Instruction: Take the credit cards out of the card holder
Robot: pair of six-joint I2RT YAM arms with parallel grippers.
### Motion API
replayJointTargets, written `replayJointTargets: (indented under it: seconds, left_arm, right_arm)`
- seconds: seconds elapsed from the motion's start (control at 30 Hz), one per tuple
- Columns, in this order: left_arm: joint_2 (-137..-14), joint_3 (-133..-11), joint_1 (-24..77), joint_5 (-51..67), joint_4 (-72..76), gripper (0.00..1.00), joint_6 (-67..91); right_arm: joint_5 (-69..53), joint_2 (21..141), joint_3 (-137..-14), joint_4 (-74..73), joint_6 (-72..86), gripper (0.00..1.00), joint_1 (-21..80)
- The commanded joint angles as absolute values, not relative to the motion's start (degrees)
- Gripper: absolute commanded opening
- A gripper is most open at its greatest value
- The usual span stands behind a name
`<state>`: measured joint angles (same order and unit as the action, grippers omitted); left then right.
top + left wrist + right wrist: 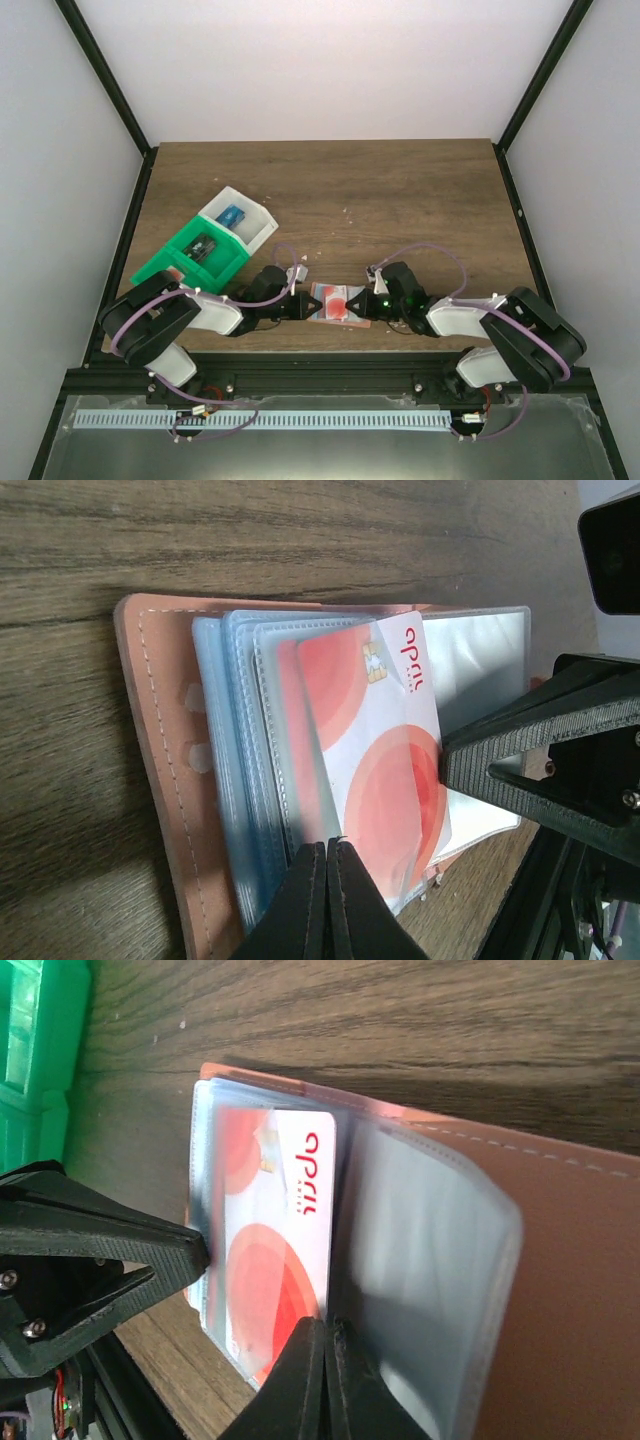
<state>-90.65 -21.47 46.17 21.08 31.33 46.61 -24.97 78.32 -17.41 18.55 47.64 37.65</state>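
Salmon-edged light-blue bifold card holder point(333, 303) open on wooden table point(400, 200). Left gripper point(328, 855) pressed together at clear sleeves point(240, 780), right gripper point(326, 1335) likewise at red-and-white plastic card point(390, 740); caught layer unclear. Risk: sleeve pinched too, holder drags.

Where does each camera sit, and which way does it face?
Top: high behind the robot, looking down at the table; both arms and bases show.
Left wrist: on the left arm, looking along the left hand at the red and white card in the card holder; the right hand faces it.
Right wrist: opposite side, own hand at bottom.
Both wrist views share that card.
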Motion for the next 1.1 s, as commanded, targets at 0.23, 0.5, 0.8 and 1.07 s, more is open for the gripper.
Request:
replayJointTargets:
  seconds: [0.23, 0.5, 0.8, 1.07]
  left_arm:
    - [-90.5, -23.6, 46.2, 18.9, 23.9, 0.0, 45.9]
    - [-85.5, -27.3, 46.2, 19.3, 19.2, 0.07, 46.1]
    - [-88.3, -29.6, 46.2, 21.7, 20.7, 0.02, 45.8]
    - [-93.8, -28.9, 46.2, 21.4, 22.7, 0.0, 43.2]
  right_arm:
    - [-24.0, 77.5, -16.3, 18.6, 48.4, 0.03, 37.2]
    - [-23.3, 75.7, -14.4, 20.7, 49.8, 0.18, 37.0]
    - [-23.0, 74.8, -14.3, 21.2, 49.3, 0.18, 36.1]
    - [-22.6, 73.1, -12.0, 24.2, 49.1, 0.22, 35.4]
